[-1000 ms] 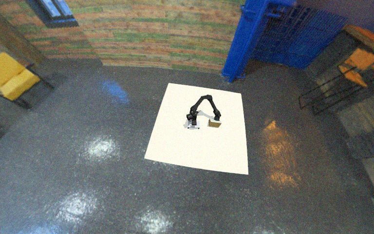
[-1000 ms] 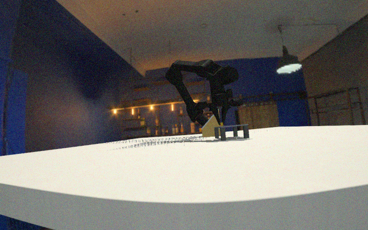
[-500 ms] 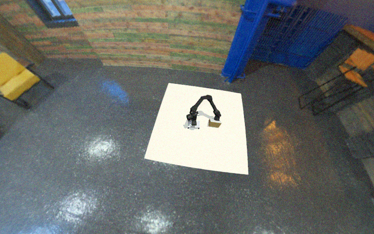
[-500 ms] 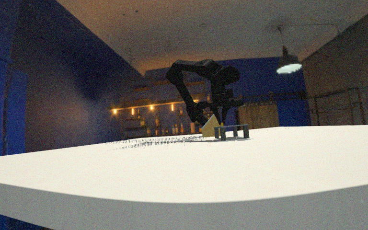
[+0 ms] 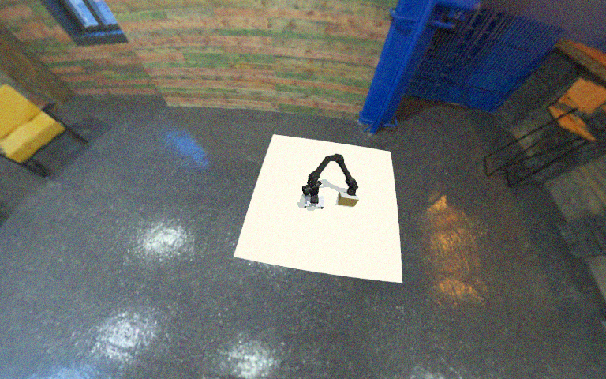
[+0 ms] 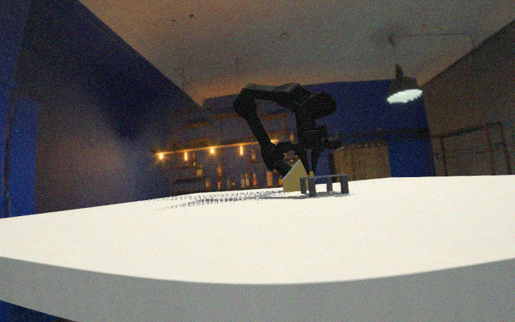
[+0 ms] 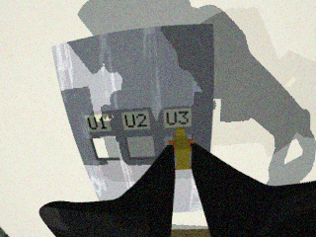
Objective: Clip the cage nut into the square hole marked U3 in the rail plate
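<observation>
Robot gripper holds yellow nut at the plate's U3 position

A black robot arm [image 5: 338, 157] [image 6: 248, 110] stands on a white table [image 5: 321, 241] [image 6: 258, 235], bent at its elbow; its gripper [image 5: 314, 200] [image 6: 311, 172] [image 7: 181, 149] points down over a small gray plate [image 5: 319, 204] [image 6: 336, 176] [image 7: 135, 89] raised on short legs. The gripper's two black fingers are nearly together, pinched on a small yellow nut [image 6: 311, 174] [image 7: 183, 157]; bits of orange show at both sides of the nut, next to the fingertips.

In the wrist view, the plate has three labels in a row, U1 [image 7: 98, 122] at nine o'clock, U2 [image 7: 135, 119] in the middle and U3 [image 7: 177, 118] at three o'clock; square holes show at six o'clock of U1 and U2, and the nut is at six o'clock of U3, covering that spot; whether its wings are hooked through the hole cannot be told. In the exterior view, the nut shows at the plate's top, toward its nine o'clock end.

A tan block [image 5: 347, 200] [image 6: 295, 179] with a sloping top rests on the table; seen from the top, it lies at three o'clock of the plate, apart from it, and just at six o'clock of the arm's base [image 5: 352, 191].
</observation>
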Robot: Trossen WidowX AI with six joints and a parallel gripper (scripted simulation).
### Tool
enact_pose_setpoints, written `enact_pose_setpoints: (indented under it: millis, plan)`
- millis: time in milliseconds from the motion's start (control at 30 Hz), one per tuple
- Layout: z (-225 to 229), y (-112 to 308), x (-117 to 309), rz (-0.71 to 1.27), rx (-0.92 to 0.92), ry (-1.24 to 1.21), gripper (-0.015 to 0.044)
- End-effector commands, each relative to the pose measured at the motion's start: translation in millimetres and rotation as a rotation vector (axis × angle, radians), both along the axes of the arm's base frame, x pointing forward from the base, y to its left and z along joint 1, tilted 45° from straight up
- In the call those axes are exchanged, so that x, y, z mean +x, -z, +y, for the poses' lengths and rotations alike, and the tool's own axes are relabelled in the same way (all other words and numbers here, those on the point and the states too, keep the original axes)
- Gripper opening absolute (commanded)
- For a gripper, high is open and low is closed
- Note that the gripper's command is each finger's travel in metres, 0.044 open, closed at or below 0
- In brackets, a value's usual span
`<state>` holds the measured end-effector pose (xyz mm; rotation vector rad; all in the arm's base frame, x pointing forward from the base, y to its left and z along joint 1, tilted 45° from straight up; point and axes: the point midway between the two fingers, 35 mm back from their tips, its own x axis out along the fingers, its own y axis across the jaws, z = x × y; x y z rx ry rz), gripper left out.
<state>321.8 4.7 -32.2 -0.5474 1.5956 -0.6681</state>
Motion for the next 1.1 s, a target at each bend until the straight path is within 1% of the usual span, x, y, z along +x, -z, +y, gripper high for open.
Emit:
enact_pose_setpoints:
  millis: [0,567,1067]
  plan:
    - [0.2,-0.3,0.2,-0.003,-0.004,0.001,0.0029]
    - [0.4,0.7,0.2,-0.003,-0.004,0.001,0.0029]
    - [0.5,0.8,-0.1,0.001,-0.001,-0.001,0.0423]
